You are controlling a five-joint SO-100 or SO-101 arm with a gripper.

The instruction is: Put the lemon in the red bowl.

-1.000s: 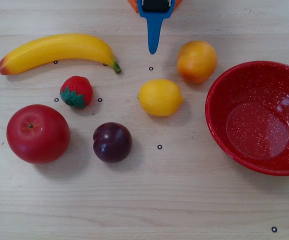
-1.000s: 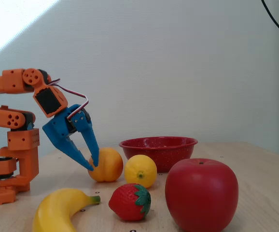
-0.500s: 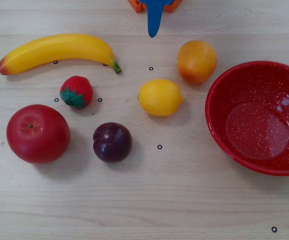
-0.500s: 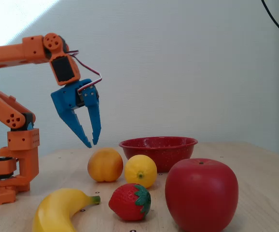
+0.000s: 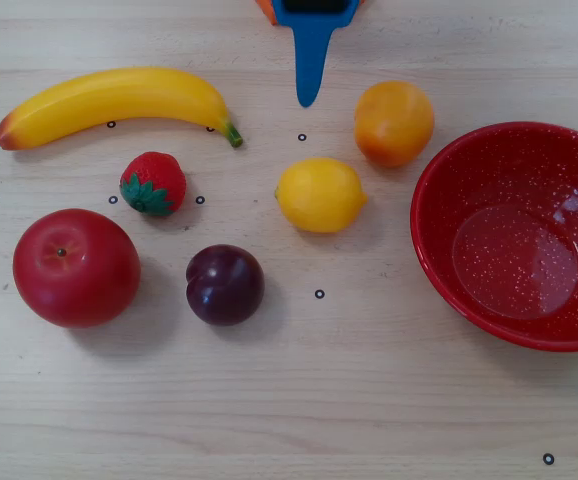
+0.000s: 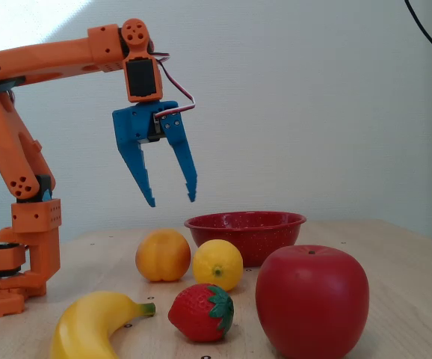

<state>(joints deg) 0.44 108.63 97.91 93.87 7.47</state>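
Pale wooden surface: the lemon (image 5: 320, 195) lies mid-scene, long axis left-right, left of the red bowl (image 5: 439, 262). Overhead, the claw (image 6: 172, 200) hangs empty, fingers spread, just beyond its far side.

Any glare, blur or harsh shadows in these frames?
Overhead view: sharp, even light, soft shadows under the fruit, a glossy reflection patch inside the red bowl. Fixed view: bright sunlit patch on the wall at upper left; lemon and gripper crisp.
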